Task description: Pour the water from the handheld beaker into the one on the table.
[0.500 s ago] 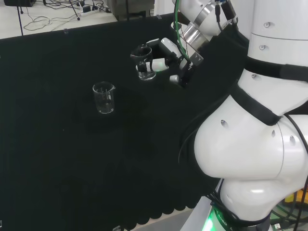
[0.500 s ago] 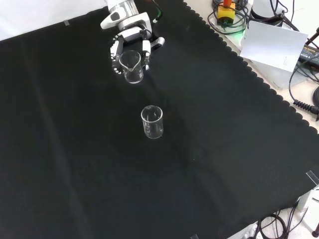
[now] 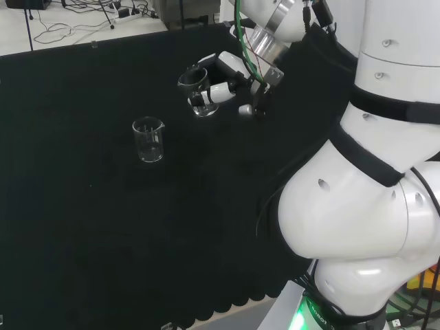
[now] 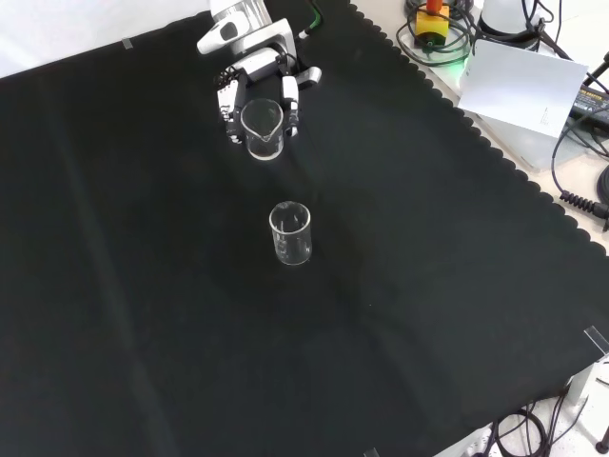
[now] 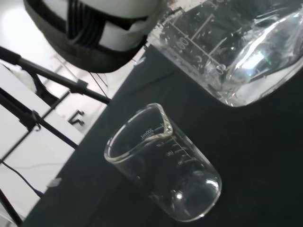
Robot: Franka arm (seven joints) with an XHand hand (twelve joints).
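Front view: hand (image 4: 255,81) wrapped around the handheld beaker (image 4: 261,129), lifted off the black cloth (image 4: 428,286) near its far edge, spout facing the table beaker (image 4: 290,233), which stands upright mid-cloth, well apart from it.

"Where is the held beaker (image 4: 261,129)?"
"In the hand (image 4: 249,80), up above the cloth (image 4: 143,286). In the front view, the table beaker (image 4: 290,233) stands nearer us, apart."

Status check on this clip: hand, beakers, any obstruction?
Black and white hand shut on clear glass handheld beaker, lifted. Empty clear glass beaker on the table upright, apart. Nothing between them on black cloth.
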